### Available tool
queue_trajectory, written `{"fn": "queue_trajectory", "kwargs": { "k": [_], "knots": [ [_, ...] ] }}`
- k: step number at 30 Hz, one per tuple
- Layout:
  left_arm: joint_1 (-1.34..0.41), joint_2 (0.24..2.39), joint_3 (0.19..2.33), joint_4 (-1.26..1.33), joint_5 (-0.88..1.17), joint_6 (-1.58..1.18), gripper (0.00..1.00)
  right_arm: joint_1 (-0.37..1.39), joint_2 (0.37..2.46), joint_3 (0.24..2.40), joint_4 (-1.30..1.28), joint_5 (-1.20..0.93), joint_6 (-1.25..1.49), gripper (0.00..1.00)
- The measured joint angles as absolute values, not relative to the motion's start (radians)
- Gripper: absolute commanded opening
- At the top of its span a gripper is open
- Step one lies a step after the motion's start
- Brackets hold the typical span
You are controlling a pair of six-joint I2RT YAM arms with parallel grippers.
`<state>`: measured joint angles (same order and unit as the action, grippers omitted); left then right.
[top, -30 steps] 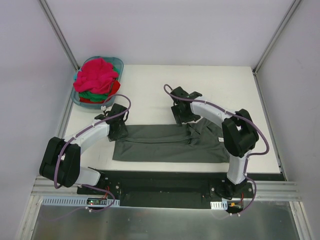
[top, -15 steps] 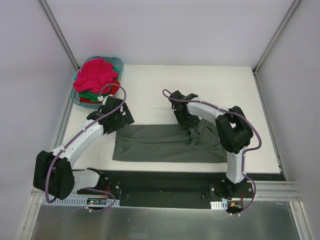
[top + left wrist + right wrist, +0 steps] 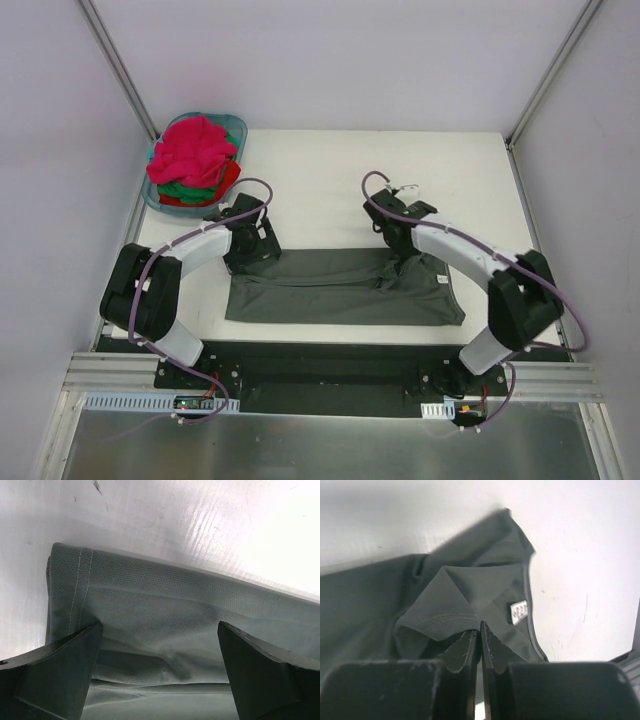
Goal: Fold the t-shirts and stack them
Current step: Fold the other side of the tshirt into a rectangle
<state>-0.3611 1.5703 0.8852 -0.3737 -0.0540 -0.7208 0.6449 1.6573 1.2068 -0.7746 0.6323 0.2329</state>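
A dark charcoal grey t-shirt lies folded into a long strip across the near part of the table. My left gripper hovers open over its far left corner, fingers wide either side of the hemmed cloth. My right gripper is at the shirt's right part, shut on a folded sleeve flap beside the white neck label. Pink-red, green and red t-shirts are heaped in the teal basket.
The basket stands at the table's far left corner, close behind my left arm. White walls and metal frame posts close in the table. A black rail runs along the near edge under the shirt.
My left gripper opened wide and came down to the shirt's far left corner. My right gripper closed onto the sleeve flap, and that arm's elbow swung right.
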Motion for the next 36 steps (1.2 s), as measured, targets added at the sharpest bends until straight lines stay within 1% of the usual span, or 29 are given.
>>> {"fn": "queue_trajectory", "kwargs": {
  "k": [5,7,9,11,12,14,15,19,20,23,27,30,36],
  "knots": [
    [-0.361,1.569,0.881,-0.364,-0.06,-0.723,0.99,0.638,1.411,1.018,-0.773,0.664,0.382,0.11],
    [-0.361,1.569,0.88,-0.364,-0.061,-0.722,0.99,0.638,1.327,0.938,-0.773,0.66,0.439,0.15],
    [-0.361,1.569,0.88,-0.364,-0.061,-0.722,0.99,0.638,1.236,0.842,-0.771,0.636,0.498,0.15],
    [-0.361,1.569,0.88,-0.364,-0.062,-0.722,0.99,0.638,1.152,0.752,-0.766,0.594,0.547,0.21],
    [-0.361,1.569,0.88,-0.364,-0.062,-0.722,0.99,0.638,1.109,0.709,-0.764,0.57,0.571,0.35],
    [-0.361,1.569,0.88,-0.364,-0.062,-0.722,0.99,0.638,1.026,0.638,-0.767,0.527,0.607,0.69],
    [-0.361,1.569,0.88,-0.364,-0.062,-0.722,0.99,0.638,0.993,0.618,-0.77,0.511,0.62,0.84],
    [-0.361,1.569,0.88,-0.364,-0.062,-0.722,0.99,0.638,0.841,0.579,-0.776,0.454,0.608,0.98],
    [-0.361,1.569,0.88,-0.364,-0.062,-0.722,0.99,0.638,0.81,0.58,-0.774,0.446,0.598,0.96],
    [-0.361,1.569,0.88,-0.364,-0.062,-0.722,0.99,0.638,0.757,0.597,-0.76,0.422,0.554,0.96],
    [-0.361,1.568,0.88,-0.364,-0.062,-0.722,0.99,0.634,0.786,0.634,-0.653,0.348,0.507,0.96],
    [-0.361,1.567,0.88,-0.364,-0.061,-0.722,0.99,0.625,0.899,0.68,-0.564,0.283,0.476,0.96],
    [-0.361,1.562,0.875,-0.36,-0.06,-0.721,0.99,0.618,1.323,0.887,-0.462,0.104,0.389,0.96]
  ]
}}
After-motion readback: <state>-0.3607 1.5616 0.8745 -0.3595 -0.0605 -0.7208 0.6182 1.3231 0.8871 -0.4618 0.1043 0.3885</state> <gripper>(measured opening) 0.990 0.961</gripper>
